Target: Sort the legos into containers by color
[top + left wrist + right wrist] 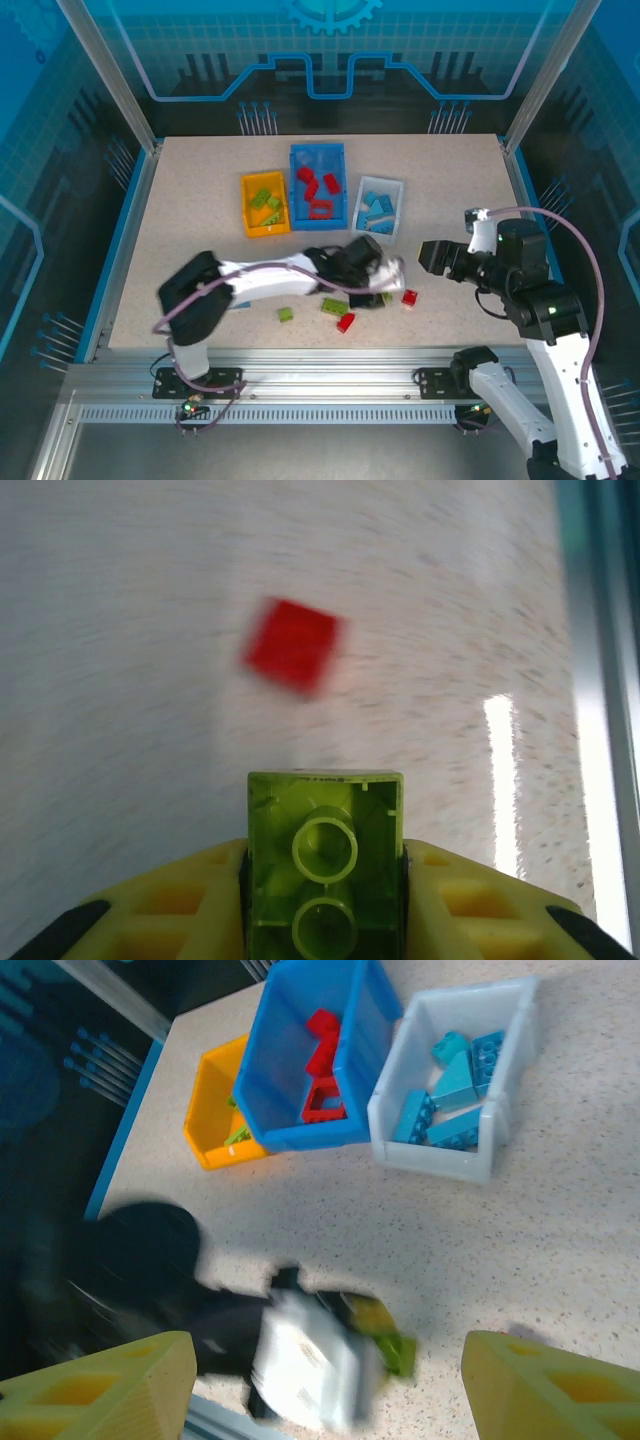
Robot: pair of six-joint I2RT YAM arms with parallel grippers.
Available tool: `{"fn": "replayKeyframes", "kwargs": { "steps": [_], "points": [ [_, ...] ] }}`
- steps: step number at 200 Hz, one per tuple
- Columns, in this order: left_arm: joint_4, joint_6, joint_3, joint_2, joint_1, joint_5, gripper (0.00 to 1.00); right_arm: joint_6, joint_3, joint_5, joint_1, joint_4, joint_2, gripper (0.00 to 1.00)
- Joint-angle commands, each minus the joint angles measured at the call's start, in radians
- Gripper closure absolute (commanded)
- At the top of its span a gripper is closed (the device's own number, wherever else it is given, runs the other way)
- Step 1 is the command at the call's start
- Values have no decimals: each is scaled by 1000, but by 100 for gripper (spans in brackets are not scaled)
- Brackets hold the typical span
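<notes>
One lime brick [325, 880] points lengthwise out of the pinching left jaws — right jaws spread.

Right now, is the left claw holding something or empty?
Holding. The left gripper is shut on a green brick: the left wrist view shows the brick squeezed between its two yellow fingers.

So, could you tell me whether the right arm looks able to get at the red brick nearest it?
Probably yes: the red brick lies on bare table just near the open right claw. The left claw, shut on a green brick, sits close beside it, so the two may clash.
</notes>
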Motion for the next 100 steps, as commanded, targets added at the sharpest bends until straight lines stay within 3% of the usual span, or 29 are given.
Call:
{"fn": "replayKeyframes", "kwargs": {
  "steps": [1,17,35,66,100],
  "points": [
    [32,-228,-52,-150,138,-66,70,-60,1,69,179,103,69,28],
    [-31,-305,-57,-191,252,-112,70,-53,23,211,380,161,154,28],
    [-98,-379,-32,-200,371,-186,70,-33,45,287,516,245,259,28],
    [-214,-531,80,-131,563,-265,71,25,39,275,593,454,397,29],
    [-309,-655,232,23,659,-331,71,26,74,262,655,644,558,29]
  ]
}}
